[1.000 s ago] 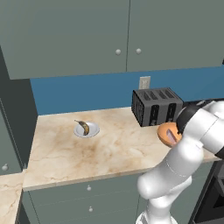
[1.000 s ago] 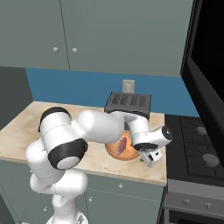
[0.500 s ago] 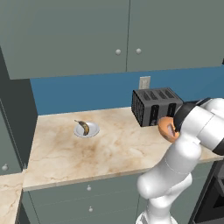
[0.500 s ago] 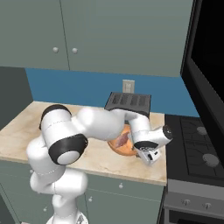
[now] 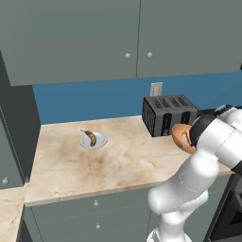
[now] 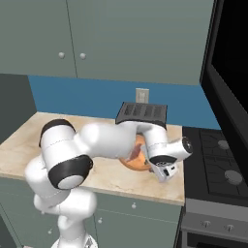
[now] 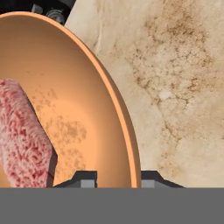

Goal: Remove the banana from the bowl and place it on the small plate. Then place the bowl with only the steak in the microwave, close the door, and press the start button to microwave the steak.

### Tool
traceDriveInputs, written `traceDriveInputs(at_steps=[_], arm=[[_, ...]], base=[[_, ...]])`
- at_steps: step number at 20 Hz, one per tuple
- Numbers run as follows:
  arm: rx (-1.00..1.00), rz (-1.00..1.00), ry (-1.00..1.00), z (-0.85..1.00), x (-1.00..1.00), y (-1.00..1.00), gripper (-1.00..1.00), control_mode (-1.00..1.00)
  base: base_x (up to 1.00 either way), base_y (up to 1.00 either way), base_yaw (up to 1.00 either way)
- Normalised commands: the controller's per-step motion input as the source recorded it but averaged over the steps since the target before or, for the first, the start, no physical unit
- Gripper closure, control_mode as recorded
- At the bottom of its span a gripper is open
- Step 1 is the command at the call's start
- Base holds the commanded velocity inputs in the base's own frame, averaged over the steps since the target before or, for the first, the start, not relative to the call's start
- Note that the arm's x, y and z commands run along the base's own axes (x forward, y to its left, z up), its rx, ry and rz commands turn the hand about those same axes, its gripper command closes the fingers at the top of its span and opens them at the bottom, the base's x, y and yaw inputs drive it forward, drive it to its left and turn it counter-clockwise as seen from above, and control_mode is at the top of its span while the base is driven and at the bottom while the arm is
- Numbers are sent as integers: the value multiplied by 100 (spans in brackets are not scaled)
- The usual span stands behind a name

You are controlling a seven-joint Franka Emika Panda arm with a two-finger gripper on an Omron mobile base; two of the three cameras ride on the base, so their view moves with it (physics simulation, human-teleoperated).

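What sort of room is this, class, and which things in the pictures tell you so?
A kitchen, rendered rather than real: a toaster stands on a marble counter under grey wall cupboards, with a stove beside it.

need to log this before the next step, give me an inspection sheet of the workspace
surface: marbled beige counter.
job's things: banana lies on the small plate; steak lies in the bowl.
clutter: dark toaster at the back of the counter.
grippers: gripper shut on the bowl, a fingertip on each side of its rim.
cables: nothing seen.
surroundings: grey cabinets, blue backsplash, wall outlet, stove.
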Motion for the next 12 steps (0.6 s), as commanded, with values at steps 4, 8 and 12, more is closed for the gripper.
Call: traceDriveInputs(at_steps=[4, 8, 12], arm=[[0, 3, -6, 31, -67, 24, 100, -100], [-2, 11, -4, 52, -67, 45, 100, -100], [-7, 15, -1, 69, -53, 71, 100, -100]], base=[[0, 0, 0], [0, 0, 0], [0, 0, 0]])
